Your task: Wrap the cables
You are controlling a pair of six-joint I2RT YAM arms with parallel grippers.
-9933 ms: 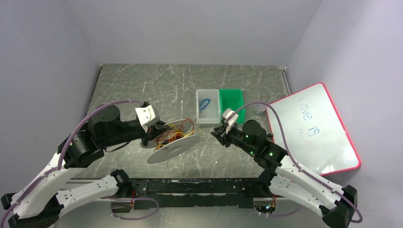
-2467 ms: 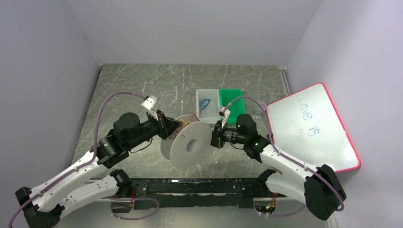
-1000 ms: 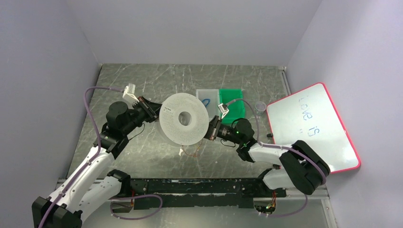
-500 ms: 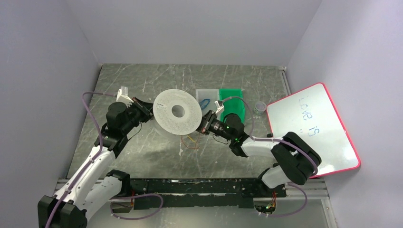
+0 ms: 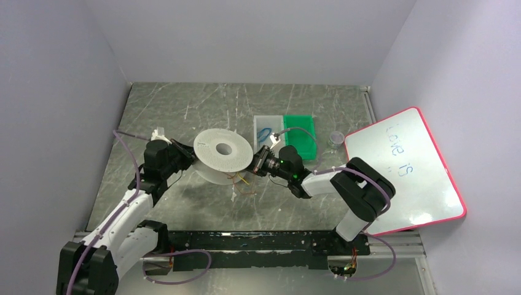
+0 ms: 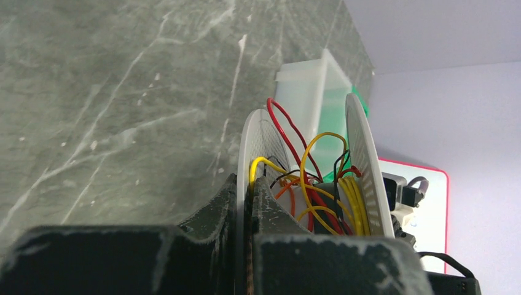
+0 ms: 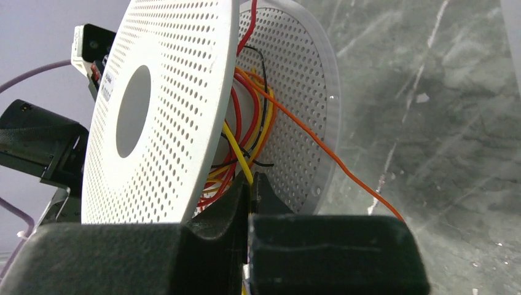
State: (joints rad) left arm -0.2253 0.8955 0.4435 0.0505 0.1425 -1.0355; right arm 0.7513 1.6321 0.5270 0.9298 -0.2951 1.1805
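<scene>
The left gripper is pinching the rim of one flange of a white perforated plastic spool — its fingers are pressed tight on that thin disc. The spool is sitting tilted between the two arms, over the middle of the grey marbled tabletop. The thin yellow, orange and red cables are lying in loose loops between the flanges. The right gripper is clamping narrowly on a yellow strand — an orange strand is trailing down toward the tabletop.
</scene>
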